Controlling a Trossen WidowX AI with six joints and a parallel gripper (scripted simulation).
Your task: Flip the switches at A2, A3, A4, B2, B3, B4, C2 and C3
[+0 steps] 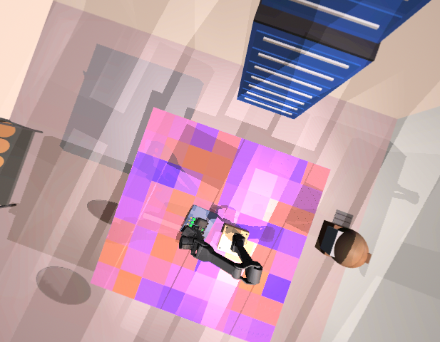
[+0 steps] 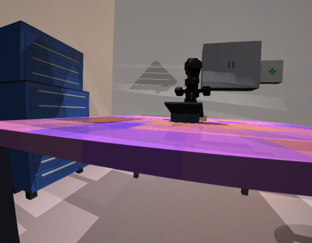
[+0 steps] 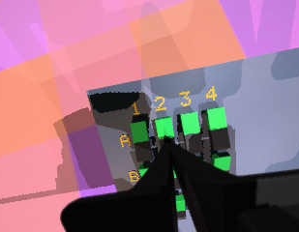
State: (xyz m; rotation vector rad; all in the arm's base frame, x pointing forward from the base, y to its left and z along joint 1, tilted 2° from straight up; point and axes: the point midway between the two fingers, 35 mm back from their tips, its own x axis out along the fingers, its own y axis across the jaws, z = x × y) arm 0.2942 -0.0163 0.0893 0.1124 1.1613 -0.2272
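Observation:
The tilted switch panel [image 1: 203, 211] [image 2: 183, 106] [image 3: 270, 97] has yellow row and column marks. In the wrist view, switches A1 [image 3: 139, 131], A2 [image 3: 164, 128], A3 [image 3: 190, 123] and A4 [image 3: 217, 118] each show a green far half and a dark near half. B4 [image 3: 222, 162] shows green at its far end. B1 [image 3: 143, 173] shows only in part. My gripper [image 3: 168, 147] is shut and empty, its tips over the near half of A2; contact cannot be told. The fingers hide B2, B3 and most of row C. Raised ends are hard to tell.
A cream base plate [image 1: 224, 241] lies beside the panel, under the arm's base. The arm's links reach over the patterned table [image 1: 153, 272] [image 2: 140, 151]. A blue drawer cabinet [image 1: 286, 73] [image 2: 56, 99] stands beyond the table. Strong shadows and coloured patches cross the table.

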